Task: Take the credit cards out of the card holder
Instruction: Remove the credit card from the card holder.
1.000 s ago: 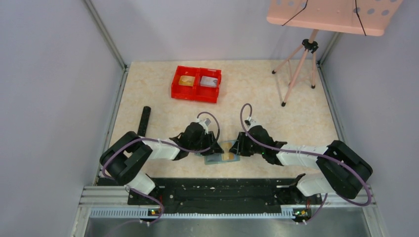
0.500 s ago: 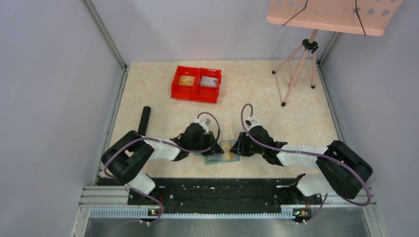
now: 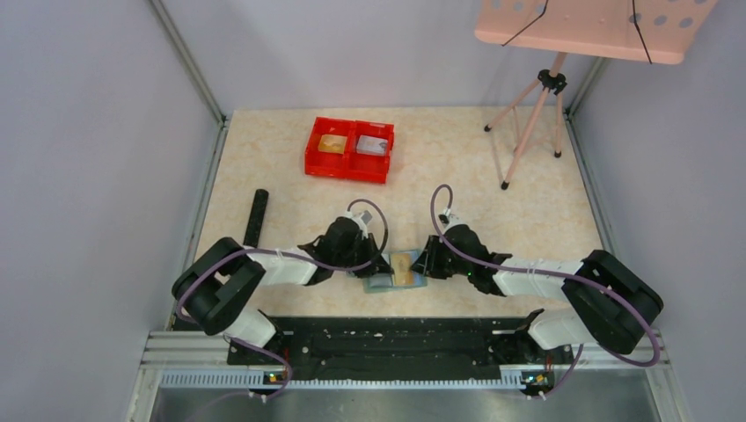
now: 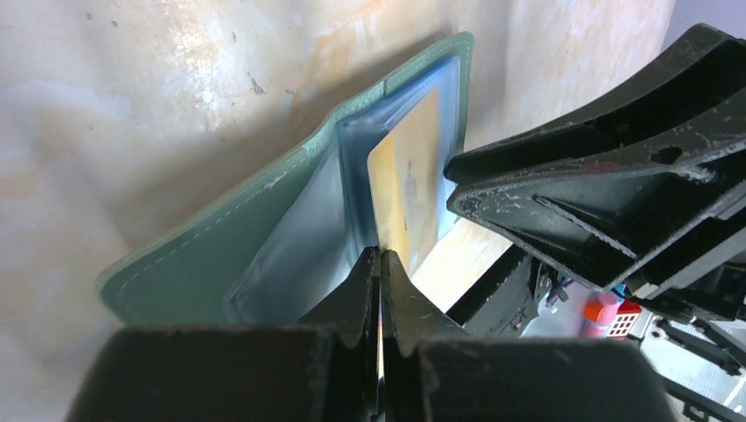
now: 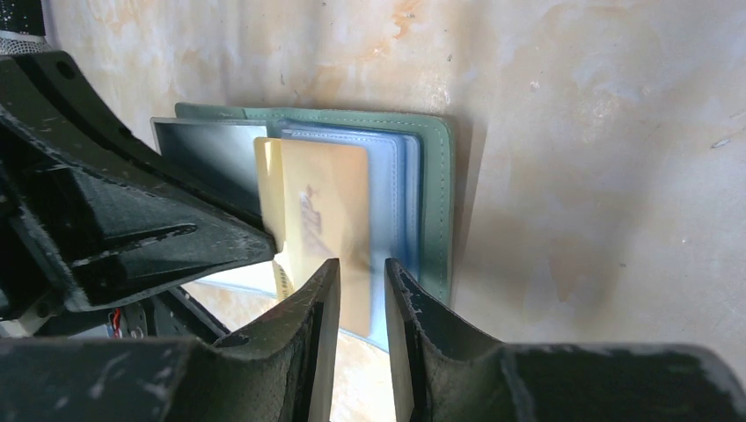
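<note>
We are pinching the left gripper [image 4: 380, 264], apart a second ago, seemingly onto the gold card [image 4: 413, 176] in the card holder [image 4: 220, 246] between our arms, ready for pulling; whether the right gripper [image 5: 362, 272] grips, we cannot tell.

Pale grey walls [image 3: 106, 132] enclose a beige marbled tabletop [image 3: 440, 176], pink stand [image 3: 589, 31] at right.

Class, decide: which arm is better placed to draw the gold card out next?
Left, probably: the right gripper stands open astride the edge of the gold card; the left gripper is shut on it.
</note>
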Robot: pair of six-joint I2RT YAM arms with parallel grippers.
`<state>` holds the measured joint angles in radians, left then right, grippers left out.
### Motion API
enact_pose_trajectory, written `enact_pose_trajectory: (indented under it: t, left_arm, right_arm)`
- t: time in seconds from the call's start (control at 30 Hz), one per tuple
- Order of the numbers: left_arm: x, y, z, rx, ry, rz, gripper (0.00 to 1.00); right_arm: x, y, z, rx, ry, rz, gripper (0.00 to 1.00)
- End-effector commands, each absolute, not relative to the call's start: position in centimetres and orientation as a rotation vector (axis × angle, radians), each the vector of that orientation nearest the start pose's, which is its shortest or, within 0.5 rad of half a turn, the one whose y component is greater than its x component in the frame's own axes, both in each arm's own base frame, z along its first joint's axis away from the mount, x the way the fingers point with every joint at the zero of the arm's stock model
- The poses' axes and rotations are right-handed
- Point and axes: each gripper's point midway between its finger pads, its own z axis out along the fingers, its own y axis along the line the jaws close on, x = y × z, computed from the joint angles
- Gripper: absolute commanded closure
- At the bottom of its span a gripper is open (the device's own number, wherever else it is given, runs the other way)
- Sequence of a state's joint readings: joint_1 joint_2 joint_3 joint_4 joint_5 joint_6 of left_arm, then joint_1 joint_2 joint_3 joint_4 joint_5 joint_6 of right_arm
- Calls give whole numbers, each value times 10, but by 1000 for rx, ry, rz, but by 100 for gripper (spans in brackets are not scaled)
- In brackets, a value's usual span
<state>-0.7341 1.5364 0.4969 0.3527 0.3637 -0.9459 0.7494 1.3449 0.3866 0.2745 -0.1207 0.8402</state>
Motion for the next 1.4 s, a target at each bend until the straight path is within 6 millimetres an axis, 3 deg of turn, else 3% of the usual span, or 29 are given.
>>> enact_pose_trajectory:
  t: [0.0,0.27,0.43,0.6,0.77,0.9,1.03,1.23,1.37]
  left_arm:
    - [200,-291,54,7,2551,-1145,100]
    - [202,-265,69,-46,2529,-1111,100]
    - [198,-261,80,7,2499,-1160,100]
    - [194,-259,88,80,2471,-1157,100]
    - [186,-263,103,178,2405,-1239,100]
    - [176,-268,122,275,2329,-1332,100]
    - [163,-272,138,396,2273,-1413,100]
    - [156,-273,149,469,2244,-1450,100]
    - [155,-273,148,475,2247,-1455,100]
  right_arm:
    - [197,233,2,75,2516,785,74]
    - [202,240,19,6,2460,829,73]
    - [203,265,70,-238,2275,1007,63]
    - [216,273,114,-421,2099,1018,56]
    - [218,286,158,-609,1871,1170,53]
    - [221,290,180,-718,1795,1270,46]
    - [215,298,182,-865,1786,1390,38]
    - [190,308,170,-1063,1799,1633,39]
    - [176,308,165,-1118,1782,1688,41]
